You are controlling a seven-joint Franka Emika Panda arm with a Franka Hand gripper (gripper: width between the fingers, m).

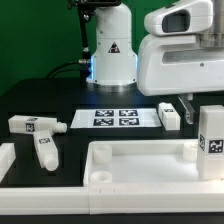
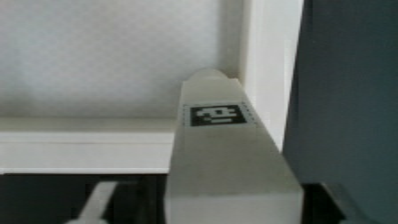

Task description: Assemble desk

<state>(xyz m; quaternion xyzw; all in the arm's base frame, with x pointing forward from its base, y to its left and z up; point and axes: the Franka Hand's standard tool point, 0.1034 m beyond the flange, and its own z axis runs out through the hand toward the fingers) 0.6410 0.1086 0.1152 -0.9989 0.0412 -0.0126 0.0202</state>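
Pincer (image 1: 186,104) hangs low at the exterior view's right; I cannot tell whether it is released or clenched. An upright post leg (image 1: 210,140), long axis vertical, stands at its four o'clock, by the three o'clock end of the tabletop panel (image 1: 140,165).

The exterior view is bright and even. The white tabletop panel (image 1: 105,165) is bright, but its edges show crisply against the dark counter (image 1: 60,100). A small blue light (image 1: 92,68) glows at the arm's base (image 1: 112,50). The wrist view is dimmer and grey, and the close leg (image 2: 228,160) looks fuzzy.
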